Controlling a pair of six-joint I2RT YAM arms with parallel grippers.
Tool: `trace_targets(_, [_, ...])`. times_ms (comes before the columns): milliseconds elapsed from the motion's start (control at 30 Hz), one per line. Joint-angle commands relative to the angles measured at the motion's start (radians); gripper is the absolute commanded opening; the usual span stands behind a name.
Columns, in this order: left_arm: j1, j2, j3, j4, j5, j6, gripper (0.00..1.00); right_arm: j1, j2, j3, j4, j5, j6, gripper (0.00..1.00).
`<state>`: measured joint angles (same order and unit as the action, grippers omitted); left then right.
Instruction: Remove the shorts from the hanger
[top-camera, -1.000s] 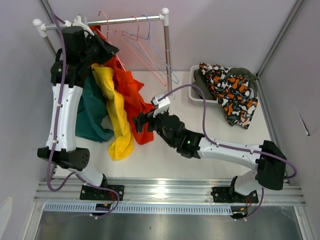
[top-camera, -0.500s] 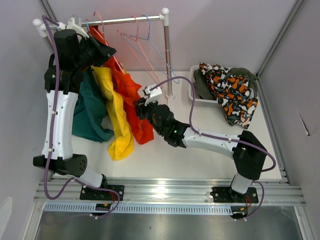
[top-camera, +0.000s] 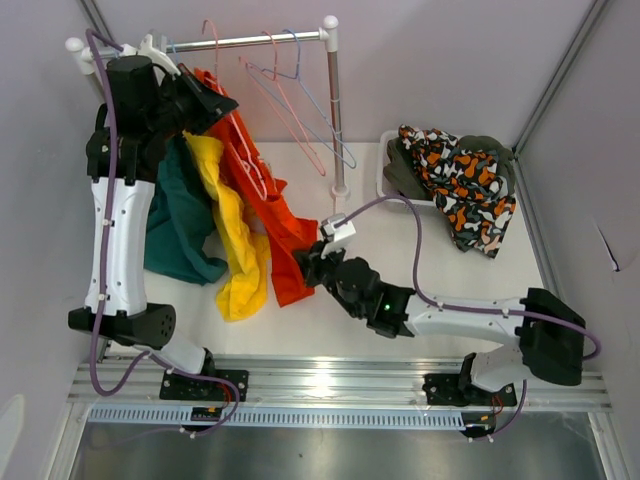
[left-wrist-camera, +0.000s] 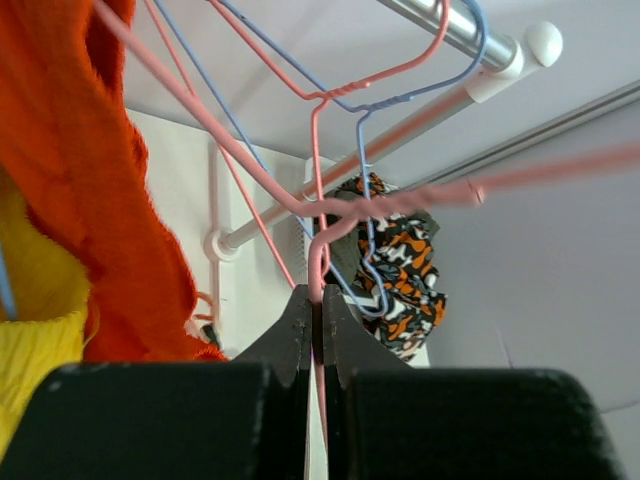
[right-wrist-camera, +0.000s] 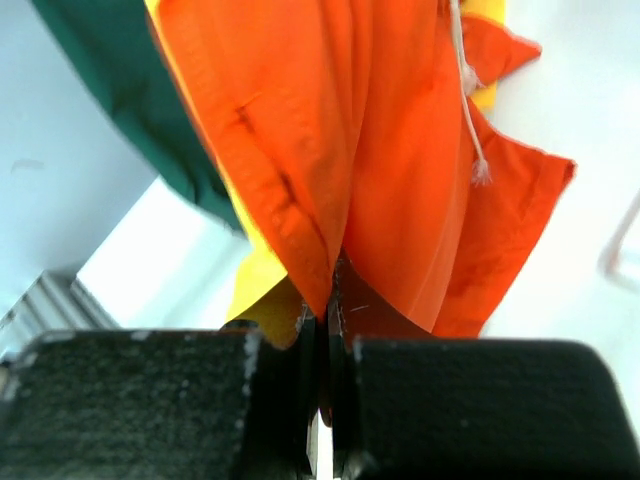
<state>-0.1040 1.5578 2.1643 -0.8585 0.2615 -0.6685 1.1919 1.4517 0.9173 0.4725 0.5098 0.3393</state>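
- Done: patterned shorts (top-camera: 465, 190) and olive shorts (top-camera: 400, 172), heaped in the white bin (top-camera: 405, 204) on the right.
- In hand: red-orange shorts (top-camera: 270, 215), draped below the rail (top-camera: 250, 41). The right gripper (right-wrist-camera: 327, 300) is clamped on their lower hem. The left gripper (left-wrist-camera: 315, 305) is pinched shut on a pink hanger (left-wrist-camera: 318, 255) wire, seemingly theirs.
- Left: yellow shorts (top-camera: 235, 240) and teal shorts (top-camera: 180, 225), hanging alongside.
- Tally, as I judge it: two of five off, third under way.

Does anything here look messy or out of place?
Yes: the patterned shorts spill over the white bin at the right, and the red-orange shorts stretch slantwise from the rail down to the right tool.
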Motion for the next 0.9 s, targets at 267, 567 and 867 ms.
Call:
trace_targets(267, [0.026,-0.099,-0.245,0.272,0.156,-0.035,0.00,-0.052,-0.021,0.042,-0.028,0.079,0.012,0.00])
trace_targets(567, [0.023,-0.255,-0.510,0.253,0.291,-0.048,0.00,-0.221,0.284,0.555,-0.087,-0.117,-0.098,0.00])
trace_targets(867, [0.024,-0.219,-0.397,0.200,0.193,0.010,0.00,-0.170,0.063,0.338,-0.147,-0.091,0.016,0.00])
